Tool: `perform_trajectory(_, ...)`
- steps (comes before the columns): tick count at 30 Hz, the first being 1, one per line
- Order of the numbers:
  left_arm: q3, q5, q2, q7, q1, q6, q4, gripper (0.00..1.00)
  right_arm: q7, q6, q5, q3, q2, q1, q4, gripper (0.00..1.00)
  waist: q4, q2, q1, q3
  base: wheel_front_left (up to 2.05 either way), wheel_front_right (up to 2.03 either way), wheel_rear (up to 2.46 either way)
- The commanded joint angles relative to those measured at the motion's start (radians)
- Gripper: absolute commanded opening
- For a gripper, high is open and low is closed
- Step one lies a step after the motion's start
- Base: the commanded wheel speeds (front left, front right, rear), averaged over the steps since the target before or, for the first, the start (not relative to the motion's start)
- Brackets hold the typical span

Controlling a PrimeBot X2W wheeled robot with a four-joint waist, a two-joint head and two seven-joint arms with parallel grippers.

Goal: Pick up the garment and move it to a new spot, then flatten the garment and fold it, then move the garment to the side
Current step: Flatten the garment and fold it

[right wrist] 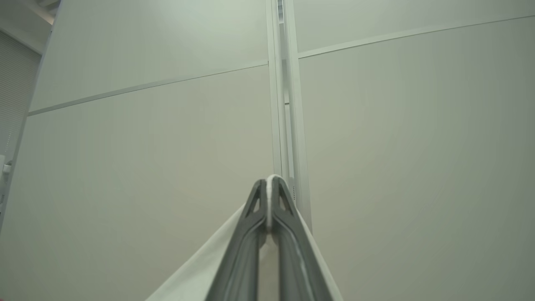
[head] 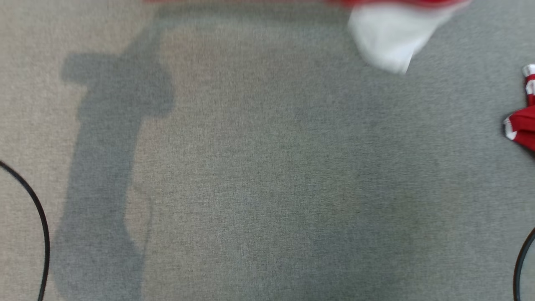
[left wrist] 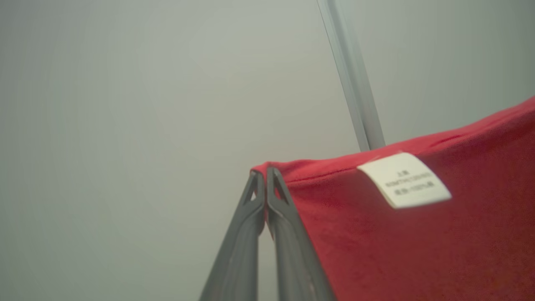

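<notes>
My left gripper is closed, the jaws pressed together on a red edge of the garment. My right gripper is closed too, pinching a white edge of it.

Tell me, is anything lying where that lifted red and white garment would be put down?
Nothing visible blocks it. The garment, held by the left gripper and the right gripper, hangs over a grey surface bare in its middle. Red-and-white cloth at the right edge and black cables at both edges lie aside.

Print on the garment label is illegible.
</notes>
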Motion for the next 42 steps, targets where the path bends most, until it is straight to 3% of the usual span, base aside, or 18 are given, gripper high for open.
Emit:
perform_trajectory(1,-0.013,0.023,-0.001,-0.015,-0.053,-0.007,0.048,0.00,-0.009,0.000,-0.017,0.004,0.007,-0.041,0.037,0.00,0.013,0.0000,0.0000,0.041,0.00,0.00,0.00)
perform_trajectory(9,-0.014,0.025,-0.045,-0.053,-0.188,-0.021,0.290,0.00,-0.009,0.000,-0.064,0.033,0.051,-0.117,0.153,0.00,0.021,0.0000,0.0000,0.096,0.00,0.00,0.00)
perform_trajectory(18,0.031,-0.119,-0.130,-0.055,0.068,-0.033,0.342,0.00,-0.009,0.000,0.129,0.197,0.022,0.160,0.201,0.00,0.036,0.0000,0.0000,0.099,0.00,0.00,0.00)
perform_trajectory(24,0.099,-0.184,-0.153,-0.056,0.384,-0.034,0.209,0.00,-0.009,0.000,0.254,0.232,-0.003,0.490,0.093,0.00,0.031,0.0000,0.0000,0.060,0.00,0.00,0.00)
perform_trajectory(32,0.114,-0.250,-0.126,-0.024,0.777,-0.034,0.045,0.00,-0.009,0.000,0.380,0.201,-0.027,0.943,-0.118,0.00,0.021,0.0000,0.0000,-0.047,0.00,0.00,0.00)
perform_trajectory(37,0.143,-0.299,-0.089,0.046,0.980,0.012,-0.107,0.00,0.026,0.000,0.432,0.138,-0.042,1.204,-0.269,0.00,0.016,0.0000,0.0000,-0.113,0.00,0.00,0.00)
perform_trajectory(42,0.183,-0.341,-0.034,0.165,1.181,0.103,-0.311,0.00,0.151,0.000,0.419,0.054,-0.051,1.430,-0.462,0.00,-0.012,0.0000,0.0000,-0.176,0.00,0.00,0.00)
